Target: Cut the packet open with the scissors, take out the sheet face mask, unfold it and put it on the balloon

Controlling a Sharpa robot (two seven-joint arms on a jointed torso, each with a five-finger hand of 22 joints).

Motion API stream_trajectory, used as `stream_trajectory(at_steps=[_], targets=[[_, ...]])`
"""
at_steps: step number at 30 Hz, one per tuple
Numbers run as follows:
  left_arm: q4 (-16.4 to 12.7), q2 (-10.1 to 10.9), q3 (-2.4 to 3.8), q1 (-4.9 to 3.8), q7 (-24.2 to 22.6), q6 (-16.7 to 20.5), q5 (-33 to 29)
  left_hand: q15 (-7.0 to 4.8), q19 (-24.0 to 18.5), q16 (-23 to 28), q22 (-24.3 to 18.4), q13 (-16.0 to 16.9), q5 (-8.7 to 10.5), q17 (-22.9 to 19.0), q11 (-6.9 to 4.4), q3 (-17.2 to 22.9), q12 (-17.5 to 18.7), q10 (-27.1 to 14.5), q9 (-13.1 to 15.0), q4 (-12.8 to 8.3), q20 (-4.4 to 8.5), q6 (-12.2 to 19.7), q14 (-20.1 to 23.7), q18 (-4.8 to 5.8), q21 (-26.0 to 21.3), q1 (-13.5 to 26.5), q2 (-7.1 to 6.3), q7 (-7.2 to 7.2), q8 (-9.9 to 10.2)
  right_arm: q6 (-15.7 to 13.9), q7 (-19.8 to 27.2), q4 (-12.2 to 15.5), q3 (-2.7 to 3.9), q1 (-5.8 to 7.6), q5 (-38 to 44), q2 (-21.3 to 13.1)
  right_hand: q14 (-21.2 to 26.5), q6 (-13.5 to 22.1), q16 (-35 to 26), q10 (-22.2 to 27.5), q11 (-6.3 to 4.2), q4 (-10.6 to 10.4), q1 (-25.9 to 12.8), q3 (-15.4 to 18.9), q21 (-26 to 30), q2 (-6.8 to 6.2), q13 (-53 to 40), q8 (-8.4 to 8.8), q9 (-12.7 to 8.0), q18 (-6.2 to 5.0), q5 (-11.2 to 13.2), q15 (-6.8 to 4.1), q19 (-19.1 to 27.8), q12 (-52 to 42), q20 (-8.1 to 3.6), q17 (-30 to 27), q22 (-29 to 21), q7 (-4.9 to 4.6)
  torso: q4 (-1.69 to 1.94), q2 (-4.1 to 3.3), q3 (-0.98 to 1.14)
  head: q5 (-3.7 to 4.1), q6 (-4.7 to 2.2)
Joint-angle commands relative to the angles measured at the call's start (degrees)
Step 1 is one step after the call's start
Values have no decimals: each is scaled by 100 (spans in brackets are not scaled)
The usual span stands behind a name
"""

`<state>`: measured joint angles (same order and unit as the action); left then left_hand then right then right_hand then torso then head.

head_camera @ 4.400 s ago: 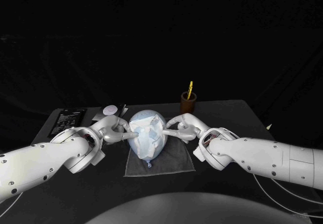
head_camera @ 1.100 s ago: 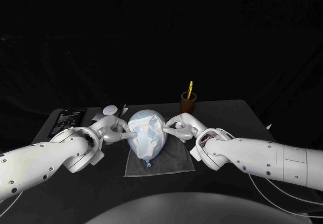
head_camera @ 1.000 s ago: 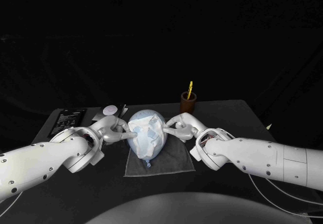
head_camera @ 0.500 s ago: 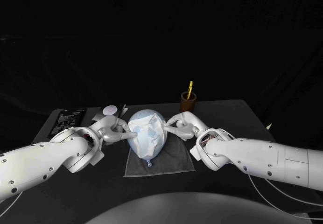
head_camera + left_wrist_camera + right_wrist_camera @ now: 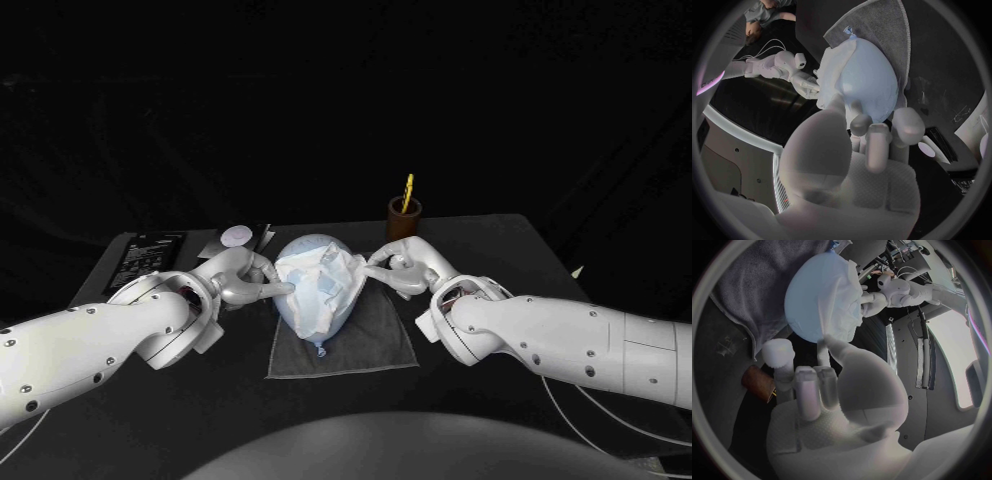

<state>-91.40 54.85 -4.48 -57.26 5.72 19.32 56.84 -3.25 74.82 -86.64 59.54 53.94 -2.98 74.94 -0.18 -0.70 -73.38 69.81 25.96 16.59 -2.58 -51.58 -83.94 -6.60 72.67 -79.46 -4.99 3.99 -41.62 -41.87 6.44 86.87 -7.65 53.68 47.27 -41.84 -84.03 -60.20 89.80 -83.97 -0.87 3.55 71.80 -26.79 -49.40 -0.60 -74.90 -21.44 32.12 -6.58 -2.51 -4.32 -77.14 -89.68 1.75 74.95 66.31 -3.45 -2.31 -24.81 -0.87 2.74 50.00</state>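
The step in hand looks like spreading the sheet face mask point(image 5: 323, 275) over the balloon point(image 5: 313, 322), and it is not finished: the mask sits bunched and creased on the upper half of the balloon, which lies on a grey cloth point(image 5: 361, 348) in the middle of the black table point(image 5: 490, 250). To do it well, the two hands should draw opposite edges outward and down together, gently, so that the thin sheet flattens without tearing and the light balloon does not roll off the cloth. One side should be anchored before the other is tugged. The right hand point(image 5: 402, 268) reaches in from the balloon's right flank, palm turned inward, and pinches the mask's lifted right edge between its fingertips point(image 5: 826, 347), the other fingers held apart. The left hand point(image 5: 240, 280) mirrors it on the left flank, fingers drawn close against the mask's edge; whether it grips the sheet or only presses it I cannot tell.
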Motion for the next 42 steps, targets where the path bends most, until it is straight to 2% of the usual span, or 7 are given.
stream_trajectory(at_steps=[1, 13, 19, 31, 38, 42], targets=[[7, -11, -7, 8, 40, -106, -15, -39, 27, -11, 2, -9, 16, 286, -9, -28, -9, 11, -8, 10, 30, 32, -258, 54, 15, -34, 26, -25, -34, -43, -16, 11, 6, 2, -18, -36, -597, -93, 20, -603, -36, 138, -6, -194, -29, 3, -1510, -171, 233, -110, -29, -25, -21, -32, -18, 1505, 8, 57, 0, 0, 1, 12, 0], [16, -16, -7, 8, 43, -100, -15, -39, 27, -11, 2, -9, 16, 286, -9, -28, -9, 11, -8, 10, 30, 32, -258, 54, 15, -34, 26, -25, -34, 223, -310, -84, 5, 2, 201, -97, -597, -80, 20, -603, -34, 187, -51, -293, -10, -14, -1510, -205, 269, -112, -29, -22, -17, -32, -21, 1505, 4, 53, 0, 1, -3, 38, 0], [21, -18, -7, 8, 42, -98, -15, -39, 27, -11, 2, -9, 16, 286, -9, -28, -9, 11, -8, 10, 30, 32, -258, 54, 15, -34, 26, -25, -34, 254, -443, -151, 5, 3, 332, -75, -597, -76, 20, -603, -33, 196, -64, -310, 9, -21, -1510, -212, 276, -115, -29, -21, -10, -32, -21, 1505, -5, 53, 8, 3, -5, 39, 0], [21, -10, -7, 8, 39, -100, -22, -39, 27, -11, 2, -9, 16, 286, -9, -28, -9, 11, -8, 10, 30, 32, -258, 54, 15, -34, 26, -25, -34, 417, -760, -202, 5, 3, 591, -55, -597, -65, 20, -603, -32, 229, -88, -366, 29, -39, -1510, -229, 296, -118, -29, -19, -1, -32, -21, 1505, -13, 51, 9, 1, -7, -3, 0], [25, -11, -7, 8, 37, -99, -30, -39, 27, -11, 2, -9, 16, 286, -9, -28, -9, 11, -8, 10, 30, 32, -258, 54, 15, -34, 26, -25, -34, 482, -812, -173, 4, 3, 648, -81, -597, -61, 20, -603, -30, 237, -103, -381, 43, -48, -1510, -235, 303, -120, -29, -19, 4, -32, -21, 1505, -19, 49, 1, 0, -3, -15, 0], [29, -15, -7, 8, 26, -100, -50, -36, 22, -3, -5, -17, 16, 269, -4, -56, 1, -1, -12, 12, 28, 40, -251, 53, 11, -38, 33, -20, -33, 414, -676, -166, 4, 3, 565, -90, -597, -25, 20, -603, -22, 202, -197, -396, 152, -55, -1510, -239, 319, -137, -27, -14, 45, -32, -15, 1505, -77, 41, 0, -1, 1, -21, 0]])
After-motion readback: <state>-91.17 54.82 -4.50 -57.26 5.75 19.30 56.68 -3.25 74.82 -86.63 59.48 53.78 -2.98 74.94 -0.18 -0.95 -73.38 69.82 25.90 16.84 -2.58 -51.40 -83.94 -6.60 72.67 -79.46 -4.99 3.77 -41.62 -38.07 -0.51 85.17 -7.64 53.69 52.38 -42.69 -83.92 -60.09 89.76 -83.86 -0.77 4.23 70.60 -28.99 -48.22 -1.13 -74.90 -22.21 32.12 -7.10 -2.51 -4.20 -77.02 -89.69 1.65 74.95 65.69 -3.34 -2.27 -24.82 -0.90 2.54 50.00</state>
